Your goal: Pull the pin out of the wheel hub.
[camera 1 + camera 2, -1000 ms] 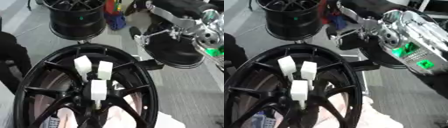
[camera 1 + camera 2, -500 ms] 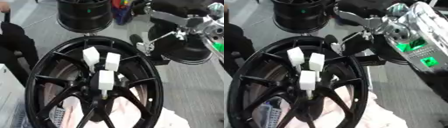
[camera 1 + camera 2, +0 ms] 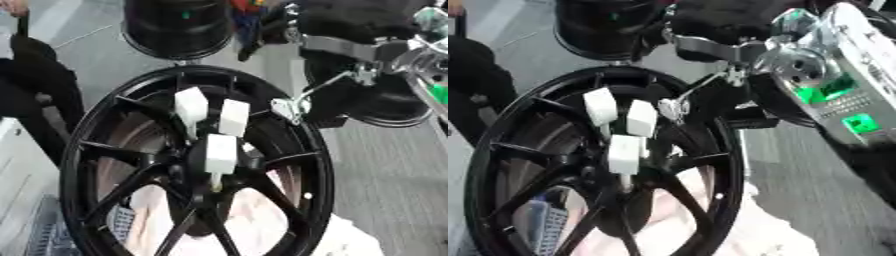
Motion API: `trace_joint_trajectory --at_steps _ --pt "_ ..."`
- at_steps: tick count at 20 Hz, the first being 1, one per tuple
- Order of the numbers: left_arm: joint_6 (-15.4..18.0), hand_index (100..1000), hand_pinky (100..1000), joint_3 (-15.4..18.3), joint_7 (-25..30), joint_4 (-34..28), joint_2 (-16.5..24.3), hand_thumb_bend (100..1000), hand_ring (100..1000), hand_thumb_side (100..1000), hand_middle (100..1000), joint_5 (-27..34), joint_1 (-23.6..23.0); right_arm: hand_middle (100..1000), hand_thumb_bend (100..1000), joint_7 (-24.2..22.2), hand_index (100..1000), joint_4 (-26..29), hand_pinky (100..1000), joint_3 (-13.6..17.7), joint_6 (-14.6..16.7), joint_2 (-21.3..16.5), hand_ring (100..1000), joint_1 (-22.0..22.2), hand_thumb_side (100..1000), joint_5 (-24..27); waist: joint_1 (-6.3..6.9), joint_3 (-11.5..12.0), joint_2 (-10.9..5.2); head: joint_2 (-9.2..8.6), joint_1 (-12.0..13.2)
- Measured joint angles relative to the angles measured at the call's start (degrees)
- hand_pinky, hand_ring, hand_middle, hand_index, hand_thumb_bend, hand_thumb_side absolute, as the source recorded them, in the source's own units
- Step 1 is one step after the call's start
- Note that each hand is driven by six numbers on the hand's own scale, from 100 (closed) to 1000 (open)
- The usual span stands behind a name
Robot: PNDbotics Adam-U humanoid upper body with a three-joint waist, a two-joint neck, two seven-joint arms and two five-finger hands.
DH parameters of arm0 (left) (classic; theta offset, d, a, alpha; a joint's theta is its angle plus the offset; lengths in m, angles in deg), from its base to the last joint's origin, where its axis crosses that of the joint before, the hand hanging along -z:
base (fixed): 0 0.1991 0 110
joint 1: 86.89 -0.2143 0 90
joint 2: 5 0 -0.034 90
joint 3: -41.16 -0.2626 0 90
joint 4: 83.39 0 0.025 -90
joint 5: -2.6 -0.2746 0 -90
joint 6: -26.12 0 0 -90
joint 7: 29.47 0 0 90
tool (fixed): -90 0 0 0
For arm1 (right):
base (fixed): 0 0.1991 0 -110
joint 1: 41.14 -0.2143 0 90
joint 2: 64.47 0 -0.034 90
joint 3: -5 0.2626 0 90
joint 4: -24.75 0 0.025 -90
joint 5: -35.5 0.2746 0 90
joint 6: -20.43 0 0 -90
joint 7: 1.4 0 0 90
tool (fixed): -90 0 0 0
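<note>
Grey floor throughout, with pale cloth (image 3: 776, 235) bunched beneath the work at the near edge; one black wheel hub (image 3: 197, 165) fills the foreground, spokes radiating from its centre; a second black wheel (image 3: 179, 27) stands beyond it at the far edge, and a third dark rim (image 3: 385, 102) lies behind the arm on the right.

Pins counted: three, each topped with a white block; pin one (image 3: 191, 106) and pin two (image 3: 234, 117) stand side by side at the hub centre, pin three (image 3: 219, 155) just nearer the viewer; each has its long axis rising out of the hub face, white head outward, thin shank pointing down into the hub; the shank of pin three is visible below its block.

One hand in view: the right hand (image 3: 710, 20), black, coming in from the upper right on a silver arm (image 3: 833, 85) with green lights; all three pins lie below and to the left of its fingers, apart from them; whether those fingers are clenched or released cannot be told; a thin silver rod (image 3: 328, 87) with a small metal end piece (image 3: 289, 107) reaches down from the wrist to just beside pin two, not touching it.

Left hand not seen.
</note>
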Motion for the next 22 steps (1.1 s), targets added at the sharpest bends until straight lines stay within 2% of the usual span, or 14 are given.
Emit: trace_joint_trajectory --at_steps 4,10,15,18,22 --pt "0.1 705 876 0.3 -0.2 0.0 1.3 100 595 506 708 0.0 -1.9 771 100 -1.5 811 0.0 1000 -0.8 2.5 0.0 849 0.7 432 0.8 0.12 1.0 0.01 0.47 -1.0" --pt "0.8 705 875 0.5 -0.8 0.0 6.5 100 592 472 708 0.3 -4.8 793 100 -3.1 830 0.0 1000 -2.2 4.8 -0.4 867 0.9 477 2.0 0.6 2.6 0.01 1.05 -3.0" --pt "1.4 706 873 0.2 -0.9 0.0 11.2 100 590 439 708 1.9 -5.4 811 100 -4.4 834 0.0 1000 -3.2 6.8 -0.6 885 0.5 567 2.0 0.75 3.6 0.01 1.21 -4.3" --pt "1.6 706 872 -0.4 -0.6 0.0 13.7 100 589 436 708 2.6 -5.3 819 114 -5.2 838 0.0 1000 -4.0 8.3 -0.7 893 0.1 613 1.7 0.75 3.7 0.02 1.18 -4.5" --pt "1.4 703 872 -1.1 -0.3 0.0 15.3 100 587 442 706 3.3 -4.8 826 142 -6.5 843 0.0 1000 -5.0 10.0 -0.7 900 -0.5 625 1.4 0.66 3.4 0.05 0.93 -4.1"
